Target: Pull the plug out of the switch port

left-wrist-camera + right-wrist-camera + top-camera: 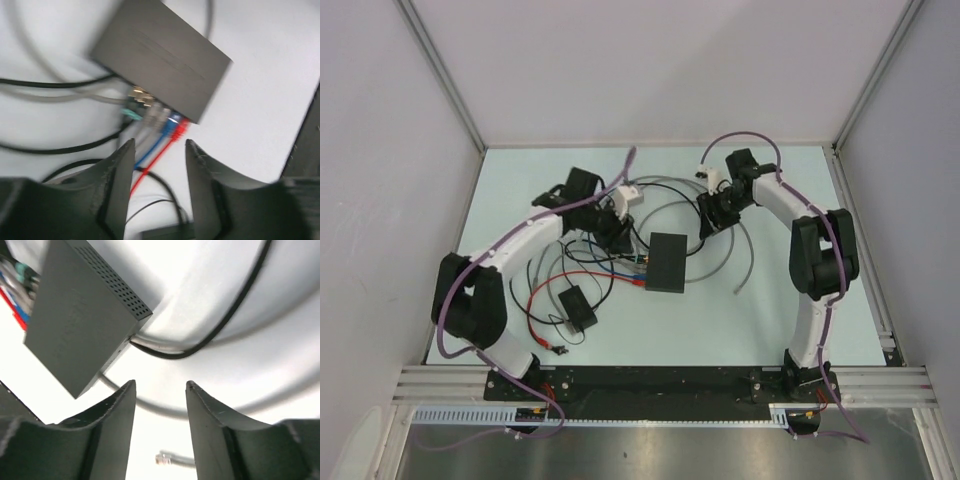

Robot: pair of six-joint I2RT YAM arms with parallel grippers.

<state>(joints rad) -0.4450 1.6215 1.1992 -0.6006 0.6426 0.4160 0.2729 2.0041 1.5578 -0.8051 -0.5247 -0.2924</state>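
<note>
White walls stand around a pale surface (770, 320). Near its middle lies a flat dark grey box (667, 262). The switch port (152, 102) is the row of sockets on the narrow edge of the box that faces the left arm (520, 245).

Five plugs sit side by side at that row: a green plug (131, 114), two grey plugs (156, 116), a blue plug (171, 124) and a red plug (183, 126). The left wrist view is blurry, so I cannot tell how deep each one sits. A blue wire (150, 152) and a red wire (150, 169) run from the plugs back between the left jaws. The left jaws hang just in front of the port. They are partly apart, grip nothing and touch no plug.

On the other side of the box, the right jaws hang near its back corner. They are partly apart too and hold nothing. A black cable (230, 320) curves away from the back of the box. A loose plug (164, 458) lies flat on the surface, just by the right jaws and apart from the box.

Further out, a small black box (578, 307) with thin wires (532, 305) lies near the left arm. A grey cable (748, 262) loops over the surface by the right arm (820, 250).
</note>
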